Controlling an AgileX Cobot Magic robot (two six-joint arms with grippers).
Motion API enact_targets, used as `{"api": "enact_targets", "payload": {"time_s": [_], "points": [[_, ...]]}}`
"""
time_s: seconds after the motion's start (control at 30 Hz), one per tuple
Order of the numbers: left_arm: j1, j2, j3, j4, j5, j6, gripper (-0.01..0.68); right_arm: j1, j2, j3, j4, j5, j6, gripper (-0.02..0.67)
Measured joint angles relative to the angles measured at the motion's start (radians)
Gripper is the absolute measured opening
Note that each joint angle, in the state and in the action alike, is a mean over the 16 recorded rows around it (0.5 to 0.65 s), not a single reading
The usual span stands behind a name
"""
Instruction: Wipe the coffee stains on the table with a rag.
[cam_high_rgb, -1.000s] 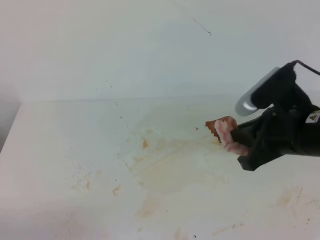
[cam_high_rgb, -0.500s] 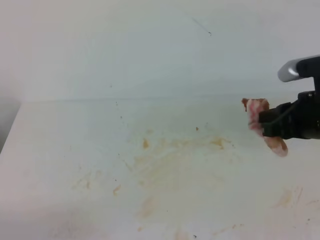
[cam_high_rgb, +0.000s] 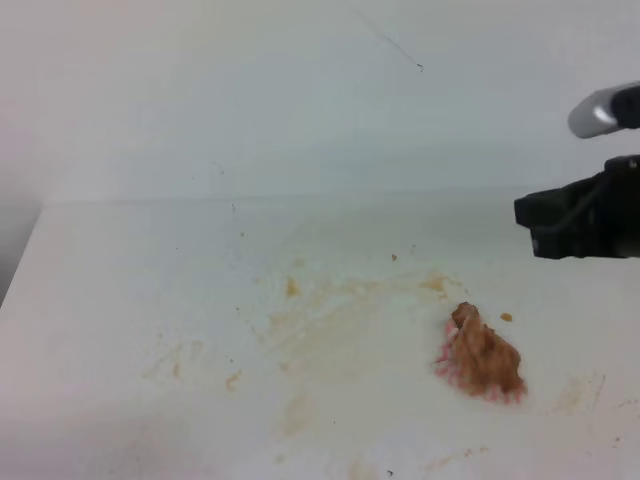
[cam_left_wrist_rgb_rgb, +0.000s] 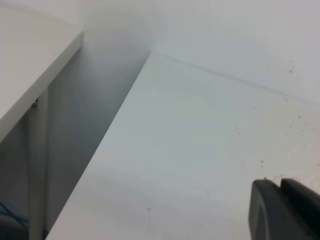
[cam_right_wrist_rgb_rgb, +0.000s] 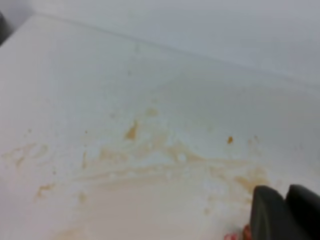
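The rag (cam_high_rgb: 480, 362) lies loose on the white table (cam_high_rgb: 120, 300), bunched and mostly soiled brown, with a pink-striped edge showing. Pale tan coffee stains (cam_high_rgb: 330, 320) smear the table's middle, just left of the rag, and fill the right wrist view (cam_right_wrist_rgb_rgb: 150, 160). My right gripper (cam_high_rgb: 525, 226) hangs above and to the right of the rag, closed and holding nothing; its dark fingertips (cam_right_wrist_rgb_rgb: 265, 210) sit at the bottom right of its own view. The left gripper (cam_left_wrist_rgb_rgb: 280, 182) shows only two dark fingertips pressed together over clean table (cam_left_wrist_rgb_rgb: 200, 150).
A white wall rises right behind the table. The table's left edge drops into a dark gap, with another white surface (cam_left_wrist_rgb_rgb: 30, 65) beyond it. Fainter tan marks (cam_high_rgb: 575, 392) lie near the front right, and a small brown speck (cam_high_rgb: 506, 317) sits beside the rag.
The right gripper lifted the rag up and to the right, then let it go. The rag has dropped onto the table below and left of the gripper.
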Motion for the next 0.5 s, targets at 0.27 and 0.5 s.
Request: {"api": "enact_targets", "payload": {"time_s": [0.27, 0.5], "points": [[0.000, 0.002, -0.002, 0.000, 0.001, 0.000, 0.000, 0.012, -0.253, 0.025, 0.008, 0.084, -0.070, 0.014], [0.000, 0.002, -0.002, 0.000, 0.001, 0.000, 0.000, 0.028, -0.527, 0.169, -0.009, 0.067, -0.078, 0.000]]}}
